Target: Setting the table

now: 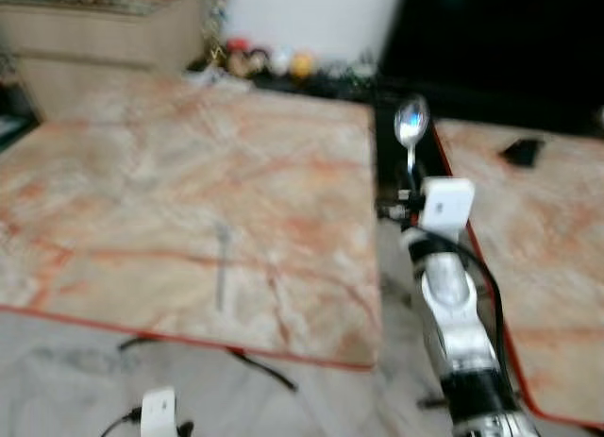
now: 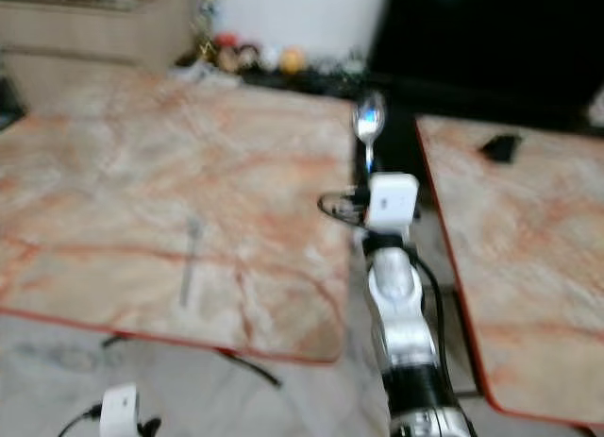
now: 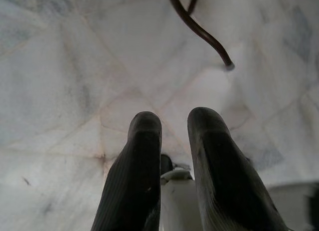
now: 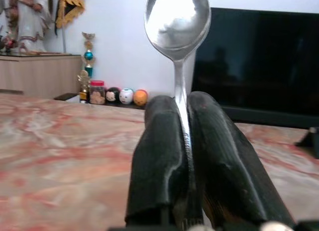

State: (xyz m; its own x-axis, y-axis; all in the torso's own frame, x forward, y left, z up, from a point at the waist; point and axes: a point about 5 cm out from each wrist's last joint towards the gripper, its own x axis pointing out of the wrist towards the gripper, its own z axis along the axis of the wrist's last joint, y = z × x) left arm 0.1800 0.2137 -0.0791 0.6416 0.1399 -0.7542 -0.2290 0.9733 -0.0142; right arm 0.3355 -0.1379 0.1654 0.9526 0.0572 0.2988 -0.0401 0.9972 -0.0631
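My right gripper [image 4: 182, 104] is shut on the handle of a silver spoon [image 4: 177, 16], which stands upright with its bowl on top. In the eye views the spoon [image 1: 411, 124] is held over the gap between two tables, just off the right edge of the marble-patterned table [image 1: 170, 173]. A thin grey utensil [image 1: 222, 267] lies on that table near its front; blur hides what kind it is. My left arm [image 1: 159, 413] hangs low in front of the table. Its gripper [image 3: 174, 123] points down at the pale floor, fingers close together and holding nothing.
A second marble-patterned table [image 1: 547, 258] stands to the right with a small dark object [image 1: 521, 152] on it. Dark metal legs stand on the floor under the table. Behind are a wooden cabinet [image 1: 104, 31], small figurines [image 1: 269, 61] and a black screen [image 1: 500, 41].
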